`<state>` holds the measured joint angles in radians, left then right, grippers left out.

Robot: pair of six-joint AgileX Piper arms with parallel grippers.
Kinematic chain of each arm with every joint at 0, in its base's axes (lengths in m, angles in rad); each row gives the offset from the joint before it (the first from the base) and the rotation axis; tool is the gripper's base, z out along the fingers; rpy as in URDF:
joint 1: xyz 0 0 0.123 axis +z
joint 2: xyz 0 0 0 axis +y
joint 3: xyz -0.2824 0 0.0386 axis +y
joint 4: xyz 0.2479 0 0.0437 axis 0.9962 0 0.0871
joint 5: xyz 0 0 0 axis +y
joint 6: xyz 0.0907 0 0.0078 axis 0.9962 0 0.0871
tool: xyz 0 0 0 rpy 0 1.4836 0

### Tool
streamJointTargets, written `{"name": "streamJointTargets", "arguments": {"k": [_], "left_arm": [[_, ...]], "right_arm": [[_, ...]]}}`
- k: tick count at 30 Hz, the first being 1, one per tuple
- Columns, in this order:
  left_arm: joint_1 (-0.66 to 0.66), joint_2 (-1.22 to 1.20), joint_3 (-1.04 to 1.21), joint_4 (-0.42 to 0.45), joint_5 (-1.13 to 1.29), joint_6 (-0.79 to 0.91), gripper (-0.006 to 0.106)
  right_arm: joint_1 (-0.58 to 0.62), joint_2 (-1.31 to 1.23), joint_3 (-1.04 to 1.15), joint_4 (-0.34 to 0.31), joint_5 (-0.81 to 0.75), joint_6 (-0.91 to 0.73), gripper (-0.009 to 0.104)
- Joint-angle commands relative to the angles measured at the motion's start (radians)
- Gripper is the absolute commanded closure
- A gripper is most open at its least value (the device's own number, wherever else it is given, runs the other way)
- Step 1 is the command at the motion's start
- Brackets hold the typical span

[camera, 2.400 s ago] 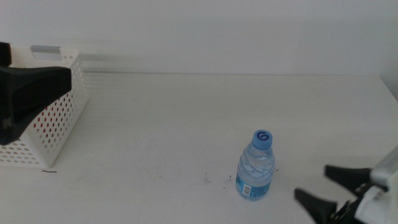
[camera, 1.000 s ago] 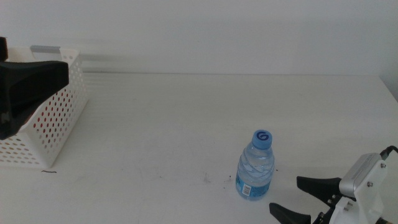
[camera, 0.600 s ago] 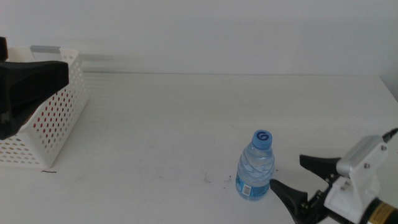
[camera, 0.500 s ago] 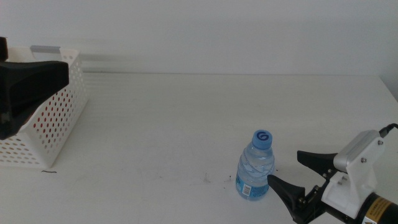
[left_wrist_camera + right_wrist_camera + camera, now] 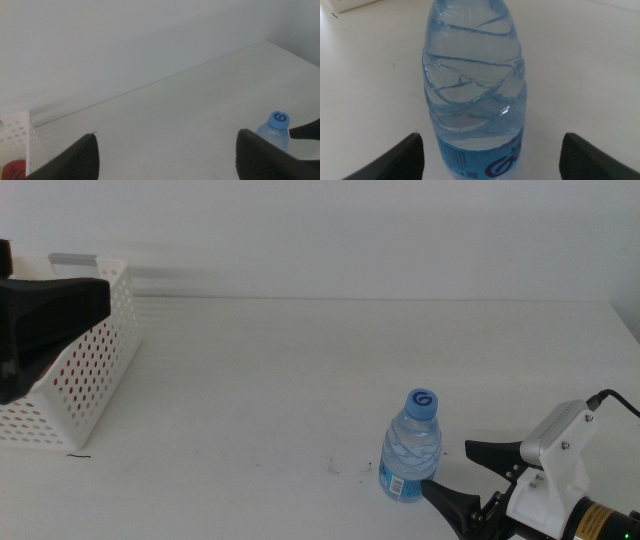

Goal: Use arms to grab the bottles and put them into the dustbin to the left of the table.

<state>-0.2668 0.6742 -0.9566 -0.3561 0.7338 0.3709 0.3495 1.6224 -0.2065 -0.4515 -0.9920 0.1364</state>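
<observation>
A small clear water bottle [image 5: 410,448] with a blue cap stands upright on the white table [image 5: 300,380], front right of centre. My right gripper [image 5: 466,476] is open just right of its base, one jaw behind and one in front. In the right wrist view the bottle [image 5: 475,85] fills the middle, and the right gripper [image 5: 491,137] has its jaws wide apart on either side without touching. My left gripper [image 5: 166,134] is open and empty, held high by the dustbin [image 5: 90,370]. A red can [image 5: 12,170] lies inside the dustbin [image 5: 15,135].
The left arm shows as a dark blurred mass [image 5: 45,325] in front of the dustbin at the far left. The left wrist view also shows the bottle [image 5: 274,131] with a tip of the other arm's jaw [image 5: 305,131] beside it. A white wall backs the table.
My right gripper has come in from the right edge, leftward, until its open jaws are just short of the water bottle. The bottle and the left arm have stayed put.
</observation>
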Motion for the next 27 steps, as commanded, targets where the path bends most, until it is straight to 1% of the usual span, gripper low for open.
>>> {"name": "streamJointTargets", "arguments": {"k": [1,3,6,7,14,16,17,23,24,25,26,27], "left_arm": [[-0.003,-0.002,0.004,-0.003,-0.013,-0.002,0.007],[-0.003,-0.002,0.004,-0.003,-0.013,-0.002,0.007],[-0.003,-0.002,0.004,-0.003,-0.013,-0.002,0.007],[-0.003,-0.002,0.004,-0.003,-0.013,-0.002,0.007],[-0.003,-0.002,0.004,-0.001,-0.013,-0.002,0.007],[-0.003,-0.002,0.004,-0.001,-0.013,-0.002,0.007],[-0.003,-0.002,0.004,-0.001,-0.013,-0.002,0.007],[-0.003,-0.002,0.004,-0.001,-0.016,-0.002,0.007],[-0.003,-0.002,0.004,-0.001,-0.016,-0.002,0.007],[-0.003,-0.002,0.004,-0.001,-0.016,-0.002,0.007],[-0.003,-0.002,0.004,-0.001,-0.016,-0.002,0.007],[-0.003,-0.002,0.004,-0.001,-0.016,-0.002,0.007]], "right_arm": [[0.017,0.001,-0.007,-0.006,-0.007,-0.007,0.002],[0.035,0.001,-0.009,0.009,-0.007,-0.022,0.002],[0.061,0.001,-0.019,0.059,-0.005,-0.059,0.002],[0.063,0.001,-0.028,0.061,0.001,-0.059,0.002],[0.063,0.072,-0.078,0.061,0.004,-0.055,0.002],[0.063,0.104,-0.1,0.047,0.002,-0.05,0.002],[0.067,0.121,-0.114,0.035,0.0,-0.047,0.002],[0.105,0.212,-0.211,0.037,0.002,-0.047,0.002],[0.109,0.223,-0.228,0.041,0.006,-0.047,0.004],[0.109,0.237,-0.241,0.046,0.006,-0.047,0.008],[0.109,0.249,-0.252,0.051,0.006,-0.047,0.016],[0.109,0.259,-0.257,0.054,0.008,-0.047,0.027]]}}
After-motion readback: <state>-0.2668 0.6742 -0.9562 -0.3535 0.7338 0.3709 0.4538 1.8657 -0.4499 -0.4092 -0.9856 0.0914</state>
